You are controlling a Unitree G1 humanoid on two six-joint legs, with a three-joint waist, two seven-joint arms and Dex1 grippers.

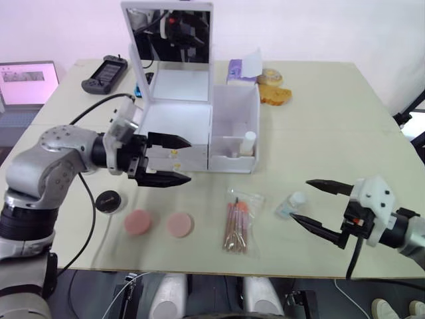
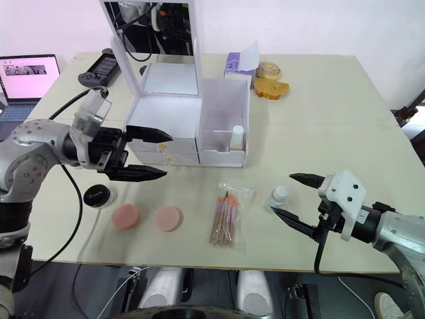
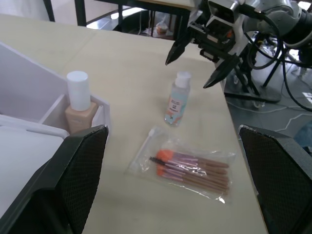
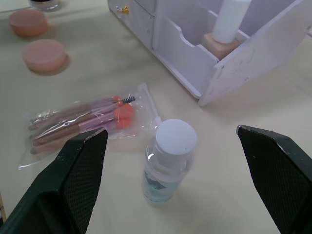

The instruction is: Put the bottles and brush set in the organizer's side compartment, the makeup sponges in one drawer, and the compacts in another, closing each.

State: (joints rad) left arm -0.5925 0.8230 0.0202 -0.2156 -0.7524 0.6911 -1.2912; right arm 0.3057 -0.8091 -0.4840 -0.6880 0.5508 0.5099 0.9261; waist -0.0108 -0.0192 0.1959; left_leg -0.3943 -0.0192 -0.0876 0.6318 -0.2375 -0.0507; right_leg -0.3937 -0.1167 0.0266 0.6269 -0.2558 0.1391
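Note:
The white organizer [image 1: 178, 136] stands mid-table with its mirror lid upright and both gold-knobbed drawers pushed in. Its side compartment [image 1: 234, 116] holds the taller yellowish bottle [image 1: 248, 143], upright. The short blue-labelled bottle [image 1: 291, 205] stands on the table at the tips of my open right gripper [image 1: 302, 199], between its fingers. To its left lies the brush set [image 1: 238, 223]. Two pink makeup sponges [image 1: 139, 221] [image 1: 178, 224] rest near the front edge, and one black-lidded compact [image 1: 108, 201] sits left of them. My left gripper [image 1: 188, 160] is open and empty at the drawer fronts.
A laptop [image 1: 28, 82] and a black controller [image 1: 105, 72] sit at the back left. A purple tissue pack [image 1: 240, 68] and a pastry [image 1: 273, 92] lie behind the organizer. A black cable [image 1: 89, 199] loops past the compact.

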